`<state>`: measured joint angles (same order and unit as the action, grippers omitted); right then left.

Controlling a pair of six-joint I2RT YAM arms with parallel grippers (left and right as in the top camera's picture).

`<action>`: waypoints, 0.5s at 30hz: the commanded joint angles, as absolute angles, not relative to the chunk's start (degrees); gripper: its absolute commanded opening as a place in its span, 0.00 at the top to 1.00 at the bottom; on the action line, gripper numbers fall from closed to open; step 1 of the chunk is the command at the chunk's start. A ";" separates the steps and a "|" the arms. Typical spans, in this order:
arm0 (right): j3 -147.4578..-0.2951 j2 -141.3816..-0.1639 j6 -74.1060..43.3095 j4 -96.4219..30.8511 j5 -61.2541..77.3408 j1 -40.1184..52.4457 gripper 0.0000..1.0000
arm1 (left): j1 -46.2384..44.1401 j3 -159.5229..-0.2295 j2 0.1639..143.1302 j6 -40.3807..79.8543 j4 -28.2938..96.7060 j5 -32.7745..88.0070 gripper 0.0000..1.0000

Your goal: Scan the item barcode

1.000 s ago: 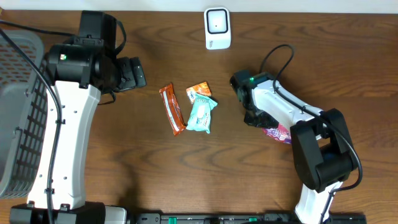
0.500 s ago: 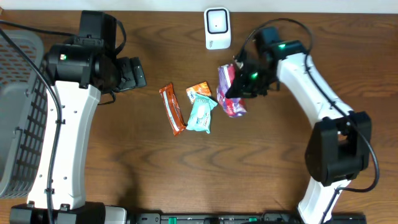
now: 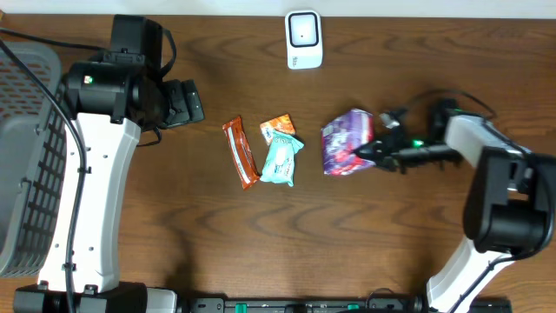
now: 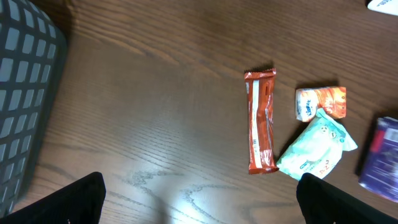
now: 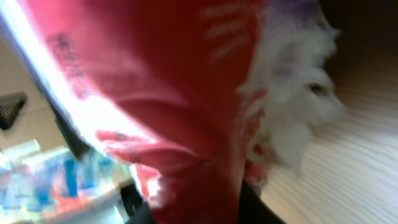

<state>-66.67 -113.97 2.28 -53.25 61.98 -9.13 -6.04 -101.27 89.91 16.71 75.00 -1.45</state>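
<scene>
**Right claw at a purple packet, nearer the robot than the scanner**

The right claw (image 3: 367, 150) reaches in from the right, level with the bench (image 3: 261, 243), and its tips meet the right edge of a purple snack packet (image 3: 346, 139). The packet is held tilted off the bench, nearer the robot than the white scanner (image 3: 303, 39) and a little to its right, well apart from it. From the right wrist camera the packet fills the view as a red and white blur pressed close to the lens. The claw holds the packet, but how far its jaws stand apart cannot be told.

The left claw (image 3: 195, 103) hovers well to the left of the scanner, spread wide and holding nothing. Its two dark fingers (image 4: 74, 199) sit at the lower corners of the left wrist view.

Three more items lie nearer the robot than the scanner and slightly to its left. They are a long red bar (image 3: 241, 152), a small orange packet (image 3: 278, 126), and a teal packet (image 3: 282, 159) touching the orange one. The bare wood between the purple packet and the scanner has nothing on it. A grey basket (image 3: 26, 156) stands far to the left of the scanner.
</scene>
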 commanded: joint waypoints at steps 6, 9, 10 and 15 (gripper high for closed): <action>-80.25 -113.89 4.82 -73.49 38.06 -18.46 0.44 | -5.85 -101.16 90.32 17.19 75.20 -1.50 0.02; -84.73 -113.89 4.80 -78.11 34.22 -17.96 0.28 | -5.85 -101.16 90.32 17.19 75.20 -1.50 0.02; -85.58 -113.89 4.80 -78.85 33.50 -17.58 0.23 | -5.85 -101.16 90.32 17.19 75.20 -1.50 0.02; -86.19 -113.89 4.78 -78.17 31.07 -15.18 0.16 | -5.85 -101.16 90.32 17.19 75.20 -1.50 0.02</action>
<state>-85.45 -114.02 4.21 -78.43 35.14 -17.23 -6.04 -101.27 89.91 16.69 75.00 -1.45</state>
